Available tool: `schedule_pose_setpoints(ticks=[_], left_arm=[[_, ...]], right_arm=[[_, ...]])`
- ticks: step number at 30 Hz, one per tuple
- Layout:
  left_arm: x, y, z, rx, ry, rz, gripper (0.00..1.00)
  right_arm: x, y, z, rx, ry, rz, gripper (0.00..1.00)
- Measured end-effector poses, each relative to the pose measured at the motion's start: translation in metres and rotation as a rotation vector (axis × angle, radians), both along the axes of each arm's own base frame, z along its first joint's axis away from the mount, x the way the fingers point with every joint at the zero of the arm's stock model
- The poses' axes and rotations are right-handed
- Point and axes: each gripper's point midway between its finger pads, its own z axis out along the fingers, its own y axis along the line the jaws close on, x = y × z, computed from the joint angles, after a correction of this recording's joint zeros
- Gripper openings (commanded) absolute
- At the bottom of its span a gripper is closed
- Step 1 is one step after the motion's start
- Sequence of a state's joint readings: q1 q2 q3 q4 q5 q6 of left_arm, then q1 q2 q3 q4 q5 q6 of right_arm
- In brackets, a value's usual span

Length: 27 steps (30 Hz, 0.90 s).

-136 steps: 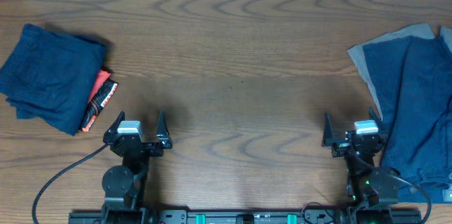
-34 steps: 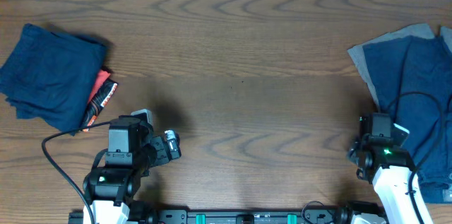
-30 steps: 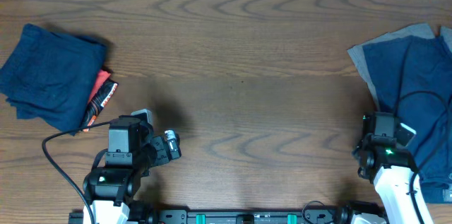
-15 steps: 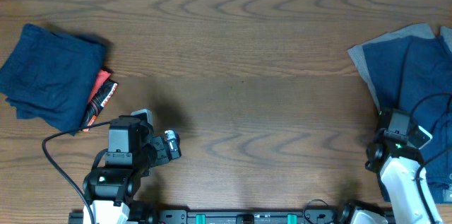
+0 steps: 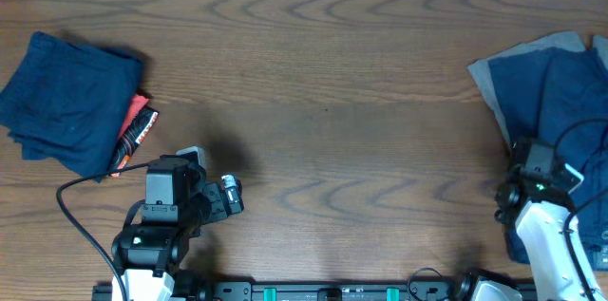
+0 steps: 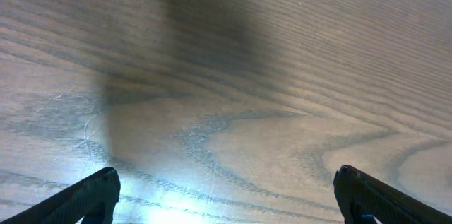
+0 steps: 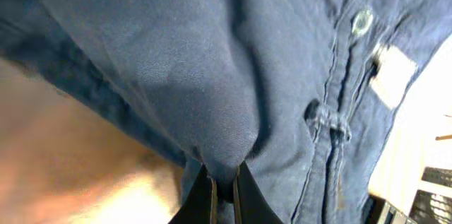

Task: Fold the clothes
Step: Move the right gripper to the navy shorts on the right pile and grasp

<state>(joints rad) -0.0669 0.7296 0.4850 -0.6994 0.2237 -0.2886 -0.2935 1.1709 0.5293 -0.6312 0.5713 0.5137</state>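
Pinching a fold of the navy clothes (image 7: 212,75) at the bench's (image 5: 323,73) 3 o'clock edge, the right end effector (image 7: 224,181) has just clamped together; lifting for folding can likely begin. Meanwhile the left end effector (image 6: 226,189) stands apart, idle.

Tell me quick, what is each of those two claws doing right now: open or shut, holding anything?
Left gripper: open, holding nothing.
Right gripper: shut on a fold of the navy garment.

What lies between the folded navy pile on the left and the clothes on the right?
Overhead view: a red-and-black item tucked against the folded pile, then bare table up to the clothes.
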Motion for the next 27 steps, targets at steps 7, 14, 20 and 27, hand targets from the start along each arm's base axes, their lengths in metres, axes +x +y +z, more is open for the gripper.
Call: schedule_pose_setpoints(ticks=[7, 14, 20, 27], left_arm=[[0.000, 0.000, 0.000, -0.002, -0.001, -0.001, 0.98], [0.000, 0.000, 0.000, -0.002, -0.001, -0.001, 0.98], [0.000, 0.000, 0.000, -0.002, 0.000, -0.001, 0.98], [0.000, 0.000, 0.000, -0.002, -0.001, -0.001, 0.98]], right_arm=[[0.053, 0.005, 0.058, 0.054, -0.139, 0.144, 0.01], [0.061, 0.023, 0.061, 0.144, -0.128, 0.255, 0.05], [0.057, 0.026, 0.058, 0.158, -0.104, 0.273, 0.02], [0.054, 0.023, 0.058, 0.146, -0.088, 0.265, 0.04]])
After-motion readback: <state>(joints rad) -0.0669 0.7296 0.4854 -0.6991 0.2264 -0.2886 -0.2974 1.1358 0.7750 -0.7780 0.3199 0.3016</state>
